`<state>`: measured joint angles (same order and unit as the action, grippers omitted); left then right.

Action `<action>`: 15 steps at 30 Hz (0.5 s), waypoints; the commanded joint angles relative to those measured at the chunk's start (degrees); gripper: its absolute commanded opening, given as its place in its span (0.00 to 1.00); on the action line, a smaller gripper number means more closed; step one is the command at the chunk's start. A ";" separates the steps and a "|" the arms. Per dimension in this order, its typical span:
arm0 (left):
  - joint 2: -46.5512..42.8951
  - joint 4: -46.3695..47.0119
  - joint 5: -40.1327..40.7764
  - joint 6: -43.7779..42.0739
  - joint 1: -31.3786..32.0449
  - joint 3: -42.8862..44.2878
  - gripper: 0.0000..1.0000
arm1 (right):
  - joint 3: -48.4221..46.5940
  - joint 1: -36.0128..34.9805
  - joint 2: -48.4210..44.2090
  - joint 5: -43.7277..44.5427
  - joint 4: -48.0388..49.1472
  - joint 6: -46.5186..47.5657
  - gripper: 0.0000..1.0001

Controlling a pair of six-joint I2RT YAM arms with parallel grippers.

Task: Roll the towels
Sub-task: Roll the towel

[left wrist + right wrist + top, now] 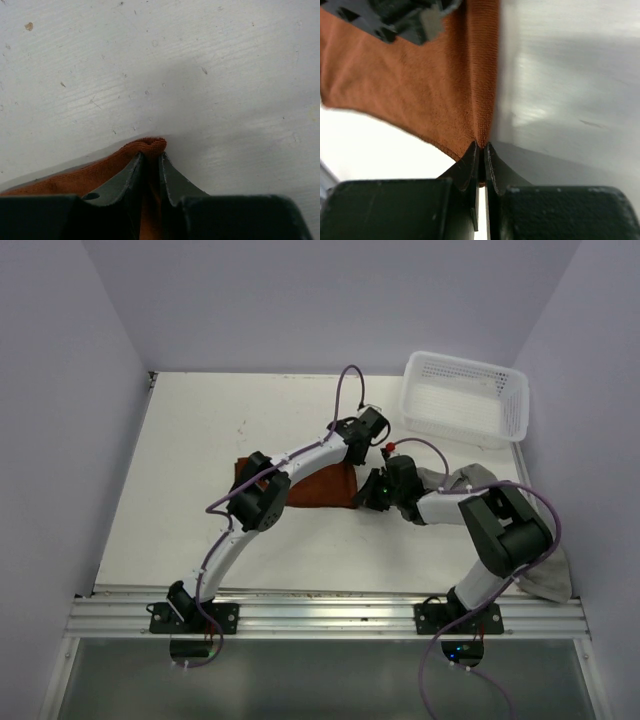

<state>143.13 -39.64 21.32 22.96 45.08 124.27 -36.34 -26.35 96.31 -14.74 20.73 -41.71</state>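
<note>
left pincer (150, 161): slightly open, with a small bunched fold of the rust-brown towel (100, 175) between both fingers (131, 175)
left pincer tips: low, right at the desk (200, 75) surface, fold poking out just past the tips
right pincer (481, 152): closed tight, clamped on the rust-brown towel's edge, only a thin slit between the jaws
right pincer grip: cloth edge runs straight away from the tips, the rest of the sheet spreading to the left of them in the right wrist view
rust-brown towel, place: mid-desk, both pincers at the same end, the rest of the sheet stretching away to the left of both in the top view, partly under the left arm
rust-brown towel, state: mostly flat and unrolled, raised or rucked only at the gripped end
pincers to each other: near, side by side along the held end, left one farther from the bases, right one nearer
grey towel (548, 576): crumpled, unrolled, behind the right pincer, lying under and beside the right arm out to the desk's near right edge, touched by neither pincer
basket (465, 400): white mesh, beyond and to the right of both pincers at the desk's far right corner, well apart from the rust-brown towel
dark hardware at the top left of the right wrist view: over the cloth, too blurred to name
desk: white, scuffed and speckled ahead of the left pincer
</note>
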 commanded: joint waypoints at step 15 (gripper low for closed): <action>-9.71 8.52 -12.09 9.64 0.10 -8.34 0.20 | 1.88 -1.69 -18.79 13.42 -31.71 13.85 0.00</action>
<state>138.17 -36.10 10.76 29.85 45.89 117.05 -35.53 -27.51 79.50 -4.03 -3.07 -31.33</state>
